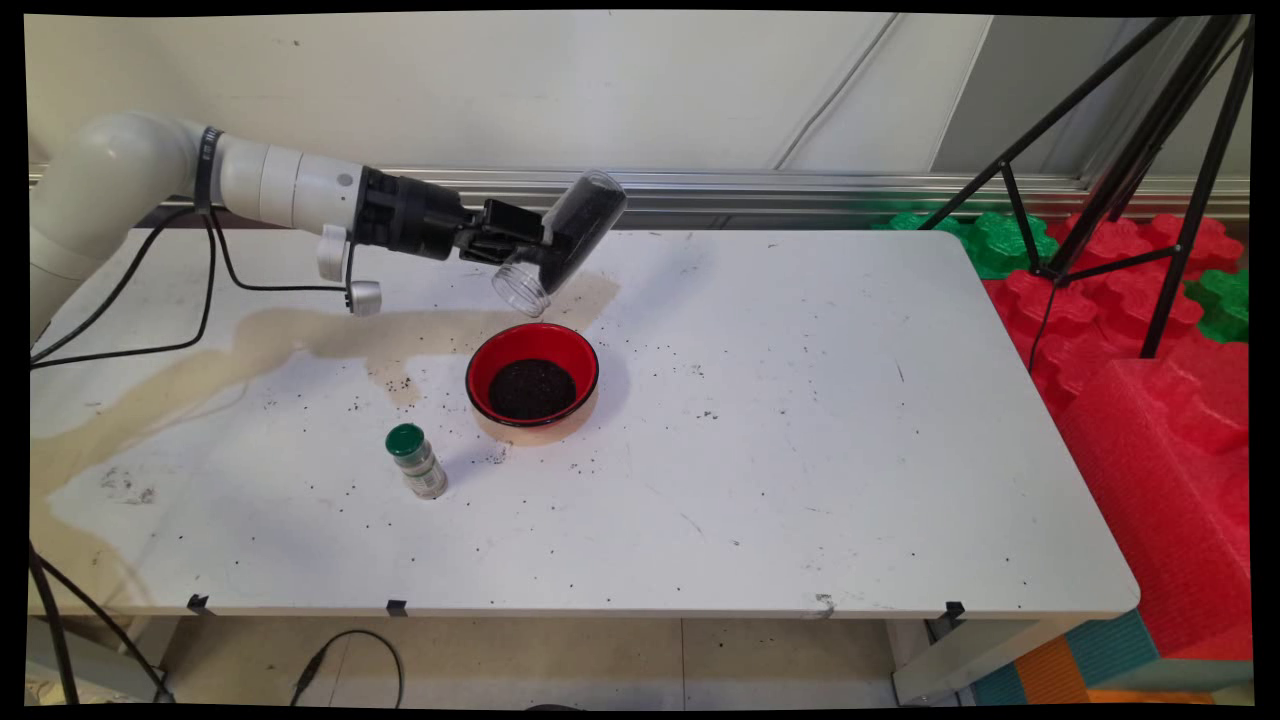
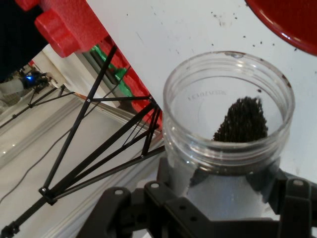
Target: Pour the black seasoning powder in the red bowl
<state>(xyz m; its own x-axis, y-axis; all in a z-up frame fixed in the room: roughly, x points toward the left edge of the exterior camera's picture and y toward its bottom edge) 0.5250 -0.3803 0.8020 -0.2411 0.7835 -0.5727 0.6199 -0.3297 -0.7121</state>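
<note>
White surface [image 1: 800,420] carries a red bowl [image 1: 532,385] of dark grains. Above it, the pincer [image 1: 530,250] clenches a tilted clear jar [image 1: 565,240] mid-body. Rigid, smooth plastic, probably light and slippery.

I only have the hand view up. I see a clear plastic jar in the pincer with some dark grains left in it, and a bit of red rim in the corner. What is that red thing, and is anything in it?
Observer: It is a round red bowl with a black rim, standing on the white table; a flat heap of dark grains lies in its bottom.
Operator: Where is the jar relative to it?
Observer: The clear plastic jar hangs tilted in the black two-finger pincer, mouth down, above the bowl's far-left side.
Operator: Anything else near the bowl?
Observer: A small spice bottle with a green cap stands near-left of the bowl, apart from it.
</note>
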